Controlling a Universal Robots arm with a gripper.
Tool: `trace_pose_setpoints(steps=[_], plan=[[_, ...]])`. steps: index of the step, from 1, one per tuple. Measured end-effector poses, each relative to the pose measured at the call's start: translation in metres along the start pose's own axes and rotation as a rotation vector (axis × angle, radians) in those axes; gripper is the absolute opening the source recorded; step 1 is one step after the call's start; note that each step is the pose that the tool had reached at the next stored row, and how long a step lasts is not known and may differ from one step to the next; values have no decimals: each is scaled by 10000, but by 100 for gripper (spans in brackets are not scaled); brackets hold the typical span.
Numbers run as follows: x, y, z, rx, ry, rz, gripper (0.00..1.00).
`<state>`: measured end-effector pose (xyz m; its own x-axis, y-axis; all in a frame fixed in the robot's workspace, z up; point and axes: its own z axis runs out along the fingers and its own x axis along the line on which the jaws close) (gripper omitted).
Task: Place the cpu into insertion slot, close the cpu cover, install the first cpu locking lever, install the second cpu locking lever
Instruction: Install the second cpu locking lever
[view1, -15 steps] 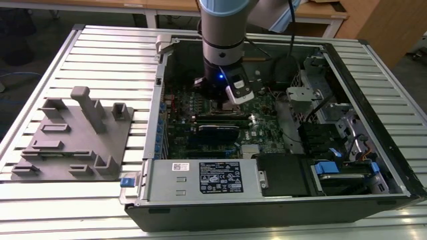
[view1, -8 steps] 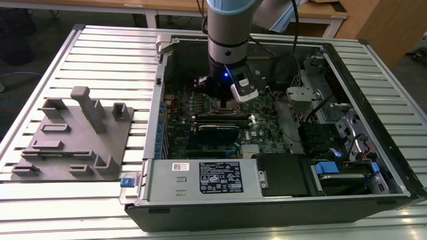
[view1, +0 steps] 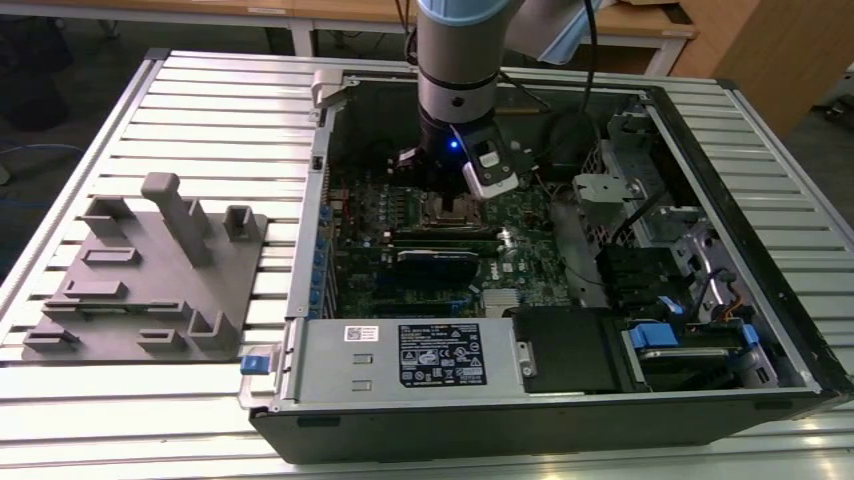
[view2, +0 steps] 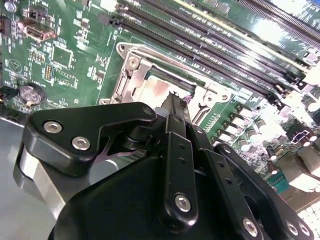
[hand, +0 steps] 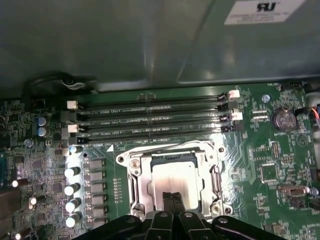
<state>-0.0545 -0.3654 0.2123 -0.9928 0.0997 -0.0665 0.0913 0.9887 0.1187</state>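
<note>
My gripper (view1: 449, 200) hangs straight down over the socket in the open computer case. In both wrist views its two thin black fingers stand pressed together, tips (hand: 172, 196) (view2: 173, 100) low over the near edge of the cpu. The cpu (hand: 175, 177) (view2: 156, 93) shows its pale silver top inside the insertion slot (hand: 172, 159), whose dark rim runs along one side. The cpu cover (hand: 137, 176) (view2: 131, 75), a silver metal frame, lies flat around the chip. I cannot make out how the locking levers stand.
Long black memory slots (hand: 150, 116) run beside the socket, with a row of capacitors (hand: 72, 189) and a coin battery (hand: 284, 120) nearby. The case walls (view1: 727, 200), cables and drive cage surround the board. A grey fixture block (view1: 147, 275) sits at the exterior view's left.
</note>
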Motion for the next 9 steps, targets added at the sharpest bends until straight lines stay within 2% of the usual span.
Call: trace_pose_setpoints(steps=[3,5,8,9], plan=[[1,7,1,30,7,-78,10],[2,14,2,103,6,-111,10],[4,37,6,421,-13,-141,10],[4,45,8,492,-20,-147,10]])
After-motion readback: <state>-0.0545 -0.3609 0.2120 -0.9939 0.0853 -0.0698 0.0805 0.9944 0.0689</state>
